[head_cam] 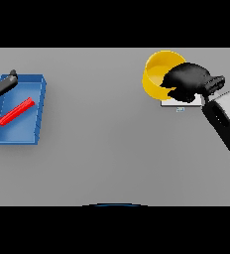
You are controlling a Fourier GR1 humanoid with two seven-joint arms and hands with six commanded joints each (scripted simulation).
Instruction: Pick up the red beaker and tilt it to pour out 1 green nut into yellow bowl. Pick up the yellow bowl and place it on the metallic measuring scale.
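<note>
The right hand (186,79) grips the yellow bowl (156,74) by its rim, the bowl tilted over the scale (179,102). Setting it flat and letting go seems all that's left. The left hand (0,85) is at the blue tray (18,126), its fingers unclear.

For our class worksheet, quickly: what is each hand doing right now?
Left hand: at the blue tray's far corner; grip cannot be told.
Right hand: curled on the yellow bowl's rim, over the scale.

Yellow bowl (154,74) at 1 o'clock: smooth, plastic-looking, slight sheen inside. Right hand (189,79) on it: matt black. Scale (179,102) beneath: pale, flat, looks matt. Blue tray (40,106) at 9 o'clock: smooth plastic look. Red beaker (17,111) inside: smooth, plain. Table (107,149): matt grey.
</note>
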